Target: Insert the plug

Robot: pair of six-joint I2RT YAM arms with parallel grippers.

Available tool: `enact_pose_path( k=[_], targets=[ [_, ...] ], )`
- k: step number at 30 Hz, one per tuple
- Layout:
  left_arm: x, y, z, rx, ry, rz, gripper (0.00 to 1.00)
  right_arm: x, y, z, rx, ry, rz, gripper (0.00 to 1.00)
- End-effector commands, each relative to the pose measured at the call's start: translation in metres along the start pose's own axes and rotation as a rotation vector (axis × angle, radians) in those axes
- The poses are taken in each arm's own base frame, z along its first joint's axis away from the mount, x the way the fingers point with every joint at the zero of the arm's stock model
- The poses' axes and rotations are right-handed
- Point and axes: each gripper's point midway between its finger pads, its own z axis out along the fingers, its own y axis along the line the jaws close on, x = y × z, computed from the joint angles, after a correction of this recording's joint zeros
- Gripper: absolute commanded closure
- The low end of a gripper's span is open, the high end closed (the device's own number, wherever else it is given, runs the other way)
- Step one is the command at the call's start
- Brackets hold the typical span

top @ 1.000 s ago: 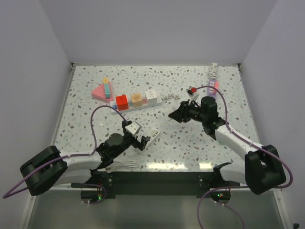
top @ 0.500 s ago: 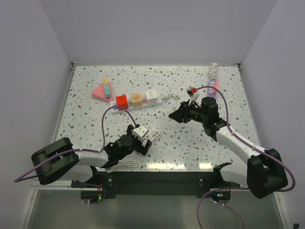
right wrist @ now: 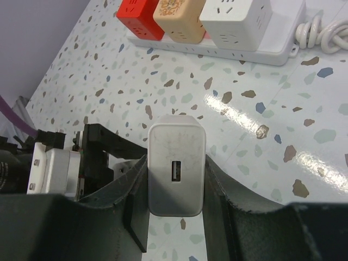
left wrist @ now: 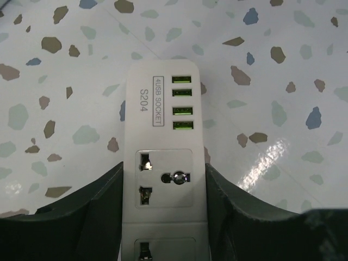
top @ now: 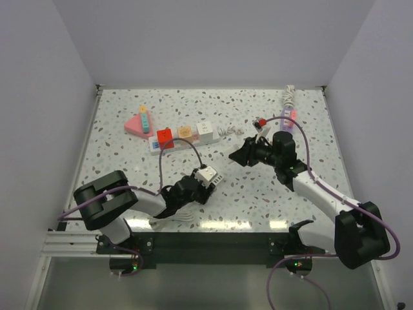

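A white power strip (left wrist: 163, 125) with several green USB ports and a universal socket lies flat on the speckled table (top: 271, 103). My left gripper (left wrist: 166, 190) straddles it, a black finger pressed on each long side. From above, the left gripper (top: 210, 179) sits near the table's front centre. My right gripper (right wrist: 175, 179) is shut on a white plug (right wrist: 175, 157), a charger block whose USB port faces the camera, held above the table. In the top view the right gripper (top: 236, 155) hovers right of centre, up and to the right of the strip.
A second power strip (top: 184, 137) carrying red, tan and white cube adapters (right wrist: 187, 13) lies at the back left. A pink triangular piece (top: 134, 124) is beside it. A purple-pink item (top: 288, 111) sits at the back right. White cable (top: 169, 221) trails by the front edge.
My left arm has swung right along the front of the table to the white power strip, and its jaws have closed in on the strip's sides. The right arm has hardly moved.
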Motion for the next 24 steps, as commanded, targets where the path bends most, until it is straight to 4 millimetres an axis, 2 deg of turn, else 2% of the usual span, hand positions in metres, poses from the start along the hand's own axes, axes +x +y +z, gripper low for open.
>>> enact_pose_path(
  k=[1, 2, 3, 5, 6, 8, 9, 10, 12, 13, 15, 16, 17, 18, 19, 20, 22, 24],
  targets=[
    [-0.018, -0.017, 0.019, 0.061, -0.043, 0.009, 0.71, -0.030, 0.009, -0.005, 0.000, -0.094, -0.080, 1.00],
    [-0.015, -0.018, 0.025, 0.060, -0.037, 0.016, 0.93, -0.031, 0.007, -0.006, 0.008, -0.098, -0.084, 1.00],
    [-0.027, -0.020, 0.033, 0.061, -0.061, 0.025, 1.00, -0.031, 0.006, -0.007, 0.018, -0.099, -0.088, 1.00],
    [-0.025, -0.027, 0.045, 0.093, -0.052, 0.055, 1.00, -0.031, 0.000, -0.008, 0.055, -0.098, -0.090, 1.00],
    [-0.040, -0.032, 0.052, 0.114, -0.084, 0.088, 1.00, -0.030, -0.003, -0.008, 0.074, -0.090, -0.093, 1.00],
    [-0.045, -0.039, 0.063, 0.142, -0.092, 0.112, 1.00, -0.031, -0.012, -0.011, 0.126, -0.097, -0.097, 1.00],
    [-0.059, -0.042, 0.069, 0.153, -0.124, 0.131, 1.00, -0.029, -0.017, -0.012, 0.151, -0.086, -0.099, 1.00],
    [-0.061, -0.044, 0.074, 0.180, -0.130, 0.158, 1.00, -0.028, -0.020, -0.013, 0.171, -0.085, -0.100, 1.00],
    [-0.073, -0.039, 0.080, 0.181, -0.156, 0.182, 1.00, -0.026, -0.030, -0.016, 0.231, -0.078, -0.099, 1.00],
    [-0.075, -0.043, 0.080, 0.215, -0.165, 0.193, 0.94, -0.025, -0.033, -0.017, 0.244, -0.074, -0.097, 1.00],
    [-0.076, -0.034, 0.079, 0.213, -0.174, 0.204, 0.70, -0.021, -0.036, -0.019, 0.266, -0.063, -0.092, 1.00],
    [-0.080, -0.032, 0.076, 0.218, -0.189, 0.208, 0.46, -0.018, -0.038, -0.019, 0.270, -0.056, -0.087, 1.00],
    [-0.082, -0.029, 0.073, 0.212, -0.194, 0.209, 0.26, -0.014, -0.039, -0.018, 0.274, -0.044, -0.078, 1.00],
    [-0.078, -0.021, 0.070, 0.199, -0.186, 0.211, 0.18, -0.010, -0.038, -0.017, 0.273, -0.031, -0.078, 1.00],
    [-0.088, -0.018, 0.062, 0.198, -0.214, 0.212, 0.11, -0.007, -0.037, -0.016, 0.275, -0.022, -0.077, 1.00],
    [-0.081, -0.016, 0.055, 0.202, -0.207, 0.214, 0.09, 0.000, -0.038, -0.014, 0.280, 0.003, -0.076, 1.00],
    [-0.093, -0.014, 0.040, 0.215, -0.249, 0.226, 0.02, 0.007, -0.034, -0.009, 0.286, 0.032, -0.095, 1.00],
    [-0.086, -0.014, 0.029, 0.234, -0.236, 0.244, 0.00, 0.012, -0.030, -0.002, 0.271, 0.054, -0.111, 1.00]
  ],
)
